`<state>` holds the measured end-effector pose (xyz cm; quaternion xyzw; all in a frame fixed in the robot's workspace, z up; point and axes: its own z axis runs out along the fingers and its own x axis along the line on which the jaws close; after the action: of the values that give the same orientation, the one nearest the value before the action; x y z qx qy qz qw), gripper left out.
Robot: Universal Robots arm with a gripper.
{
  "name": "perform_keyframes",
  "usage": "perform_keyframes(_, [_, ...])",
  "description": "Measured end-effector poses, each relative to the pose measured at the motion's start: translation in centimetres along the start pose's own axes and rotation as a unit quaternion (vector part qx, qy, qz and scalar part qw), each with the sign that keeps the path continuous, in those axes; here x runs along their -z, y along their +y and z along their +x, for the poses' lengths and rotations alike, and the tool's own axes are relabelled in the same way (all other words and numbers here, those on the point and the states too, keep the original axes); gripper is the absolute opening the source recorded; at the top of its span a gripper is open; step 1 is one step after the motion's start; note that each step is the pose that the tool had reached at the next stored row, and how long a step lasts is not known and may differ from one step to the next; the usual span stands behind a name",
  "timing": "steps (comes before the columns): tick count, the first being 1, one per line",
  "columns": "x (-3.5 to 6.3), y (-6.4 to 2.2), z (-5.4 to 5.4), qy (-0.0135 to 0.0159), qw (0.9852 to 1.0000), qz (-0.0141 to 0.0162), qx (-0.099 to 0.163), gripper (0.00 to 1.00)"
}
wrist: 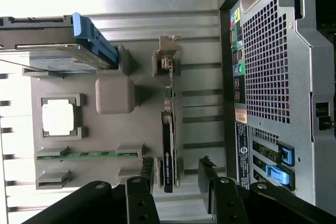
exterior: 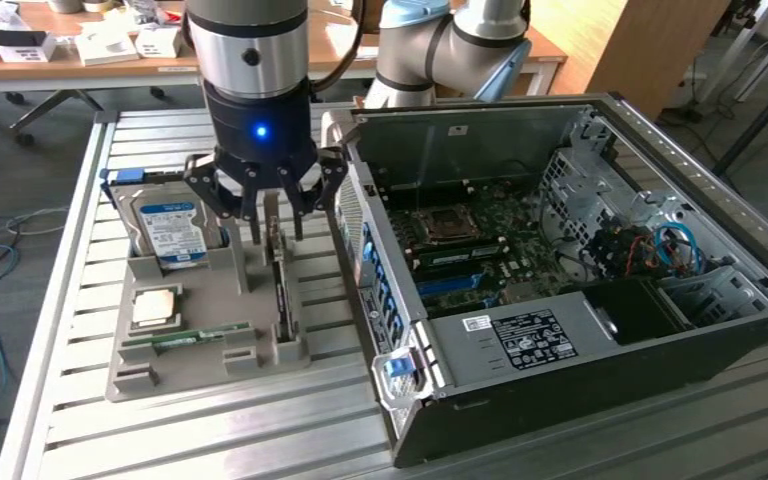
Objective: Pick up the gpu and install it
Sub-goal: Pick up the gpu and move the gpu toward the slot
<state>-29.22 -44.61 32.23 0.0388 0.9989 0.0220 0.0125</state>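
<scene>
The gpu (exterior: 279,285) is a thin dark card standing on edge in a slot of the grey holder tray (exterior: 204,360). In the wrist view the gpu (wrist: 168,156) runs lengthwise, with its pale metal bracket at the far end. My gripper (exterior: 275,232) hangs over the card, away from its end nearest the back of the tray. It is open, and its black fingers (wrist: 147,174) stand on either side of the card in the wrist view with a gap to each; the gripper (wrist: 177,176) holds nothing. The open computer case (exterior: 558,270) lies right beside the tray.
The tray also holds a silver hard drive (exterior: 173,235) with a blue-white label, a square processor (exterior: 155,305) and a green RAM stick (exterior: 204,335). The case's perforated rear panel (wrist: 273,72) is close to the card. Everything rests on a slatted aluminium table (exterior: 224,440).
</scene>
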Motion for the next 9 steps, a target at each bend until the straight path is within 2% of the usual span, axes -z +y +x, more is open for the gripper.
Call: perform_keyframes(9, [-0.08, 0.01, -0.09, -0.0002, 1.0000, -0.0002, 0.000, 0.47])
